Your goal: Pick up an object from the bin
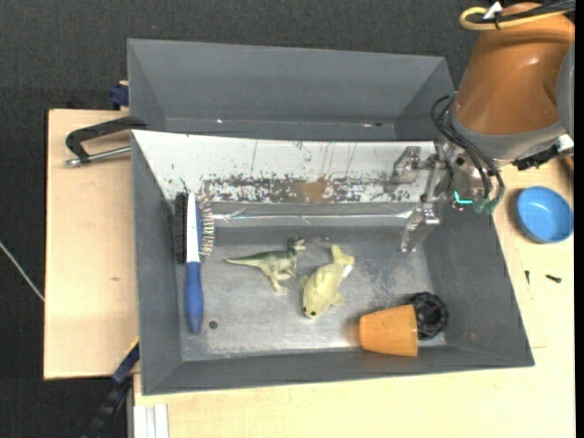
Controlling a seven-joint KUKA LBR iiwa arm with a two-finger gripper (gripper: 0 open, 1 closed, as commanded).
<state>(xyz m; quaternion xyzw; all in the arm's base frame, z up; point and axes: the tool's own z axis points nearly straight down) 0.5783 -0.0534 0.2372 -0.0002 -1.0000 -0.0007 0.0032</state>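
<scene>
Pincer (418, 229) hangs over the bin's (151, 272) right rear — its opening can't be told.

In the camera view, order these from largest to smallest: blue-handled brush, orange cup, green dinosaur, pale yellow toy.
1. blue-handled brush: longest by far.
2. orange cup and pale yellow toy: too alike to rank.
3. green dinosaur: slimmest, smallest.

Brush (192, 267) left — dinosaur (270, 262) and toy fish (324, 286) centre — cup (390, 330) front right
</scene>
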